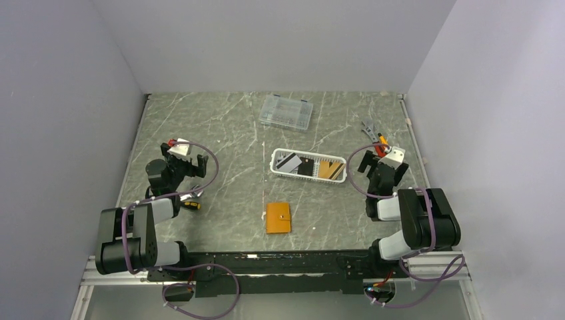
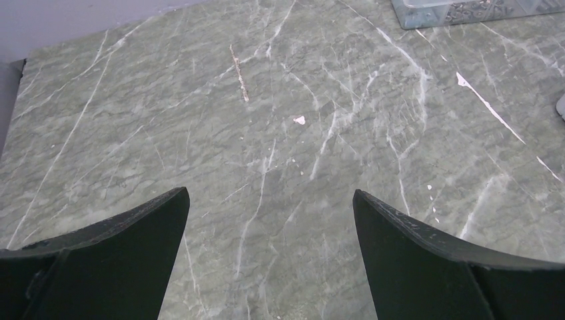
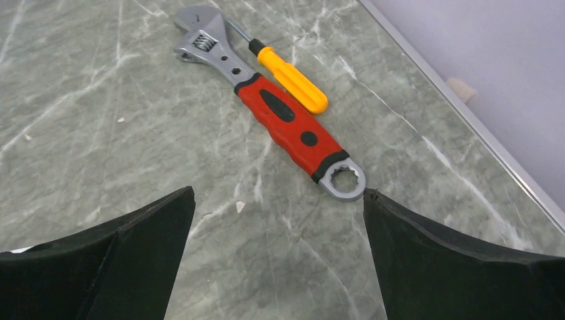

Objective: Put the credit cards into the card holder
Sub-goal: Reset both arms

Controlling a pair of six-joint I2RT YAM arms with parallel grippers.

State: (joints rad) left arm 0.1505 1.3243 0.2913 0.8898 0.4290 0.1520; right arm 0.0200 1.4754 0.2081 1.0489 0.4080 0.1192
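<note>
The orange card holder (image 1: 278, 218) lies closed and flat on the table near the front middle. Several credit cards (image 1: 308, 167), grey-white, black and gold-brown, lie in the white slotted basket (image 1: 278, 155) behind it. My left gripper (image 1: 192, 163) is open and empty at the left, well away from both; its wrist view shows only bare marble between its fingers (image 2: 270, 197). My right gripper (image 1: 384, 168) is open and empty to the right of the basket, over bare table (image 3: 278, 193). Neither wrist view shows the cards or the holder.
A clear compartment box (image 1: 286, 112) stands at the back middle, its corner in the left wrist view (image 2: 466, 10). A red-handled wrench (image 3: 286, 123) and a yellow screwdriver (image 3: 292, 79) lie just ahead of my right gripper. A small yellow-black tool (image 1: 192, 205) lies by the left arm.
</note>
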